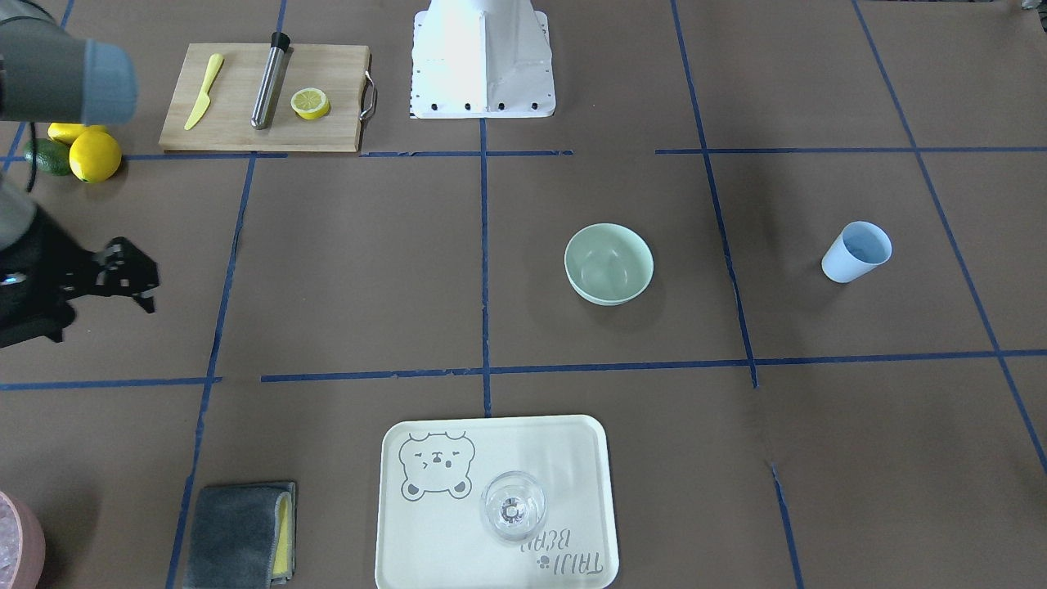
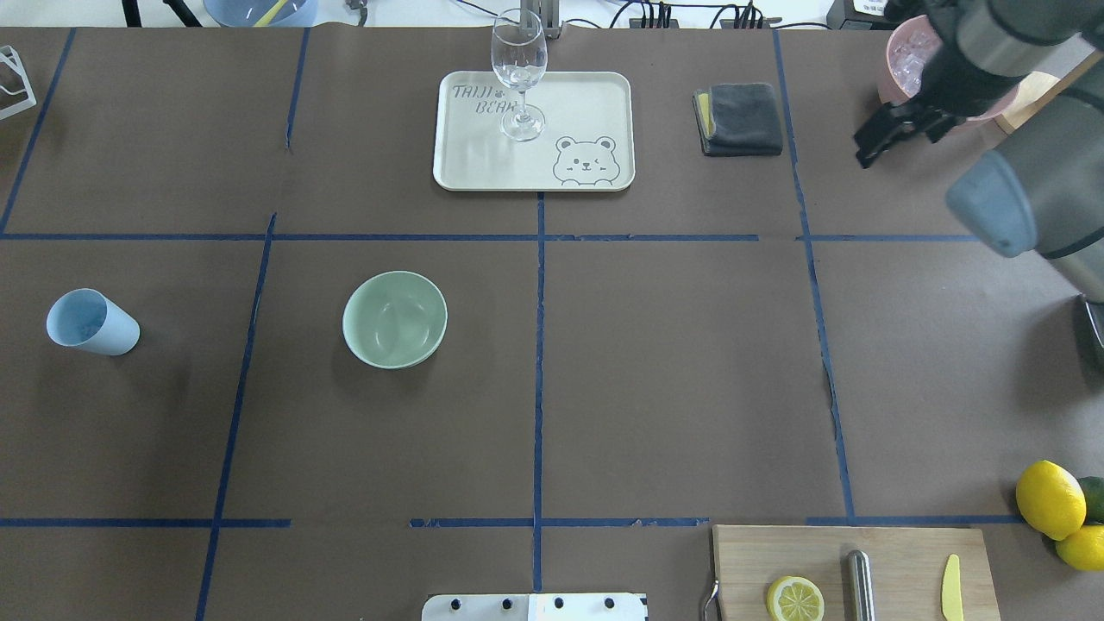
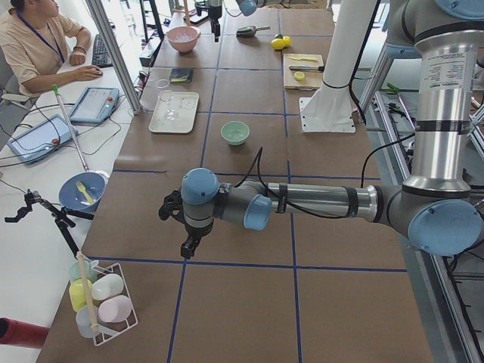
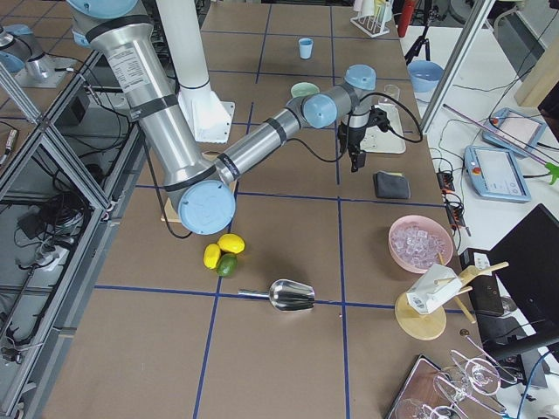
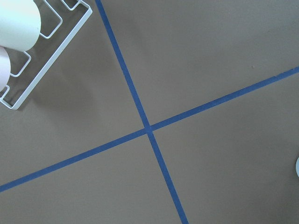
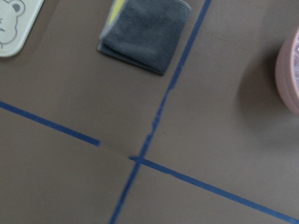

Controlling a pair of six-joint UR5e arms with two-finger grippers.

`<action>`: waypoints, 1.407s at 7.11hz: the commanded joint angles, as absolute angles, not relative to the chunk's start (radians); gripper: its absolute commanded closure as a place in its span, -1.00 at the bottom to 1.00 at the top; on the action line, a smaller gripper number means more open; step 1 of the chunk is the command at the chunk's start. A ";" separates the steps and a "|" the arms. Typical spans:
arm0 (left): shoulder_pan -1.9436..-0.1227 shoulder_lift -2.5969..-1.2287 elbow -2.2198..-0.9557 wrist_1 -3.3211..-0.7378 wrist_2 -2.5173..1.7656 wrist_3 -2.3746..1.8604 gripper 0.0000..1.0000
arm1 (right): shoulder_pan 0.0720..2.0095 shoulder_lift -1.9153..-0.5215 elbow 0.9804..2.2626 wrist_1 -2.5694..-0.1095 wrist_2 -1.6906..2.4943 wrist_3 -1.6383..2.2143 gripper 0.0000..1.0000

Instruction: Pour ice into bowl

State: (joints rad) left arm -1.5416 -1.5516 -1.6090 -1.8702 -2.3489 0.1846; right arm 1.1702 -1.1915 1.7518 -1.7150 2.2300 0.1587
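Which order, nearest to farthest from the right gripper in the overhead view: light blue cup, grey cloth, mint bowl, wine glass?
From the right gripper:
1. grey cloth, just to its left.
2. wine glass, far edge, centre.
3. mint bowl, left of centre.
4. light blue cup, far left.

The bowl [image 1: 609, 263] is pale mint green and the cup [image 1: 856, 252] light blue. The bench [image 1: 368, 270] is brown with blue lines [image 1: 484, 245]. The cream tray [image 1: 442, 540] has a grey bear drawing [image 1: 436, 465].
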 commanded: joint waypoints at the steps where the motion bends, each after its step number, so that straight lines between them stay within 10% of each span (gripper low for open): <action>1: -1.542 -1.552 -1.598 -1.966 -2.349 0.183 -1.00 | 1.349 -1.369 1.713 -1.710 2.296 -0.233 -1.00; 7: -1.490 -1.598 -1.649 -2.179 -2.350 0.020 -1.00 | 1.534 -1.681 1.726 -1.618 2.321 -0.201 -1.00; 10: -1.192 -1.369 -1.700 -2.750 -2.101 -0.543 -1.00 | 1.534 -1.681 1.727 -1.617 2.322 -0.199 -1.00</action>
